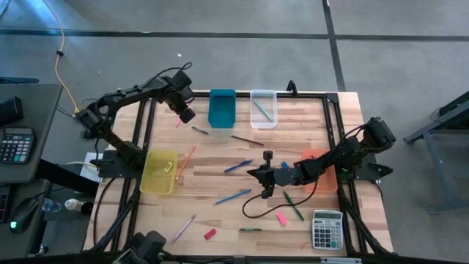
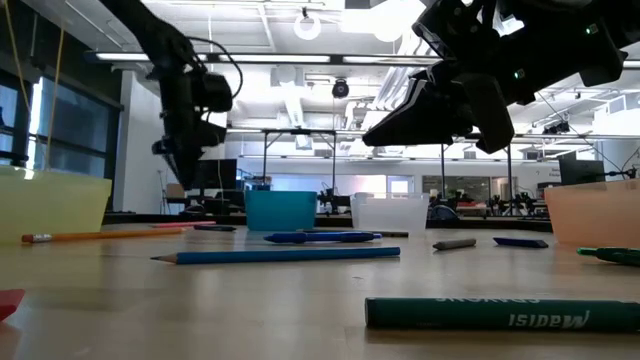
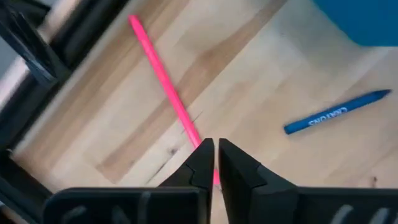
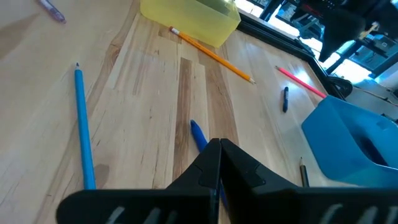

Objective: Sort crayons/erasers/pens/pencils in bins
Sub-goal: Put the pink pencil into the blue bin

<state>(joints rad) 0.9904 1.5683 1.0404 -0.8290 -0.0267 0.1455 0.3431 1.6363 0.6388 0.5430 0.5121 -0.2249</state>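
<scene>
My left gripper [image 1: 185, 114] hangs over the table's far left, pointing down, its fingers all but together with only a thin slit. Under it a pink stick [image 3: 163, 73] lies flat on the wood, and a blue crayon [image 3: 336, 113] lies beside the teal bin [image 1: 222, 108]. My right gripper [image 1: 265, 176] hovers shut over the table's middle, just short of a blue pen [image 4: 198, 134]. The yellow bin [image 1: 159, 172], clear bin [image 1: 263, 108] and orange bin [image 1: 320, 170] stand around them. A pink eraser [image 1: 281, 218] and a red eraser [image 1: 210, 234] lie near the front edge.
Loose sticks lie across the wood: an orange pencil [image 1: 185, 163], a blue pencil [image 1: 233, 196], green sticks [image 1: 293, 205] and a pale purple pen [image 1: 183, 227]. A grey calculator [image 1: 327, 229] sits at the front right. The black frame rail [image 3: 37, 56] runs close by the pink stick.
</scene>
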